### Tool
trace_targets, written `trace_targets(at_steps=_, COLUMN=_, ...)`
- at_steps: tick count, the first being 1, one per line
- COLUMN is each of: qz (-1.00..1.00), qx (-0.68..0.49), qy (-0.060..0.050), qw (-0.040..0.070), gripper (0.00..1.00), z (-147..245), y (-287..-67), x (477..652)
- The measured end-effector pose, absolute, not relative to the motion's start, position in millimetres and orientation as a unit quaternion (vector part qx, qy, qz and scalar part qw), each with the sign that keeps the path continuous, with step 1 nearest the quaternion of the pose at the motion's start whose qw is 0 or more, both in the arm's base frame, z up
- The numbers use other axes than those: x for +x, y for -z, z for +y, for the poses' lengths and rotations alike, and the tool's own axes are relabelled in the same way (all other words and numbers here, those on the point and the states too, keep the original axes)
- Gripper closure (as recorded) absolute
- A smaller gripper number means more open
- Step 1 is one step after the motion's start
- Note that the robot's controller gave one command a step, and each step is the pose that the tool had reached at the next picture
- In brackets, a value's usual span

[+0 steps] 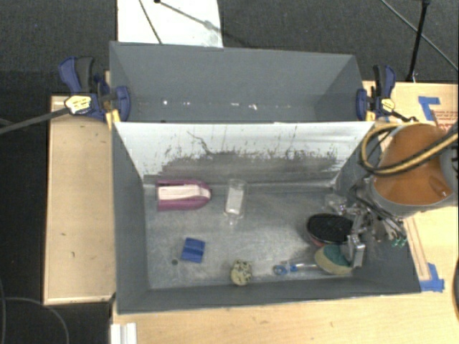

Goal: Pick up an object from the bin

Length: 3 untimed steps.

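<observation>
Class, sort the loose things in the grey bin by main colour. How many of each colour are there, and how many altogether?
Blue: 2 (block, pen-like thing)
Pink-and-white: 1 (packet)
Clear: 1 (plastic piece)
Speckled tan: 1 (lump)
Black: 1 (disc)
Teal-and-tan: 1 (round pad)
Total: 7

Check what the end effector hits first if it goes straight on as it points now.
Probably the round teal-and-tan thing at the front right of the bin, right below the end effector; the black disc lies just beside. Depth is unclear.
</observation>
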<state>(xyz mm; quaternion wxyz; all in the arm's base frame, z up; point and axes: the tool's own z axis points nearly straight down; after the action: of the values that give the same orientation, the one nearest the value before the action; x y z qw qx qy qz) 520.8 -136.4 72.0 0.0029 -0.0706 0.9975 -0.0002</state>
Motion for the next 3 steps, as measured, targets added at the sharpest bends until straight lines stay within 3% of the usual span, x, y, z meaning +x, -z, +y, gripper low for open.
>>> trace_targets(at_steps=1, qz=0.997, qx=-0.073, qy=0.000, qw=0.005, gripper=0.00, z=-136.1, y=-74.2, x=522.5)
trace_targets(at_steps=2, qz=0.997, qx=-0.072, qy=0.000, qw=0.007, gripper=1.00, z=-135.8, y=-76.8, x=524.2)
trace_targets(at_steps=3, qz=0.997, qx=-0.073, qy=0.001, qw=0.003, gripper=1.00, z=-135.8, y=-122.8, x=525.8)
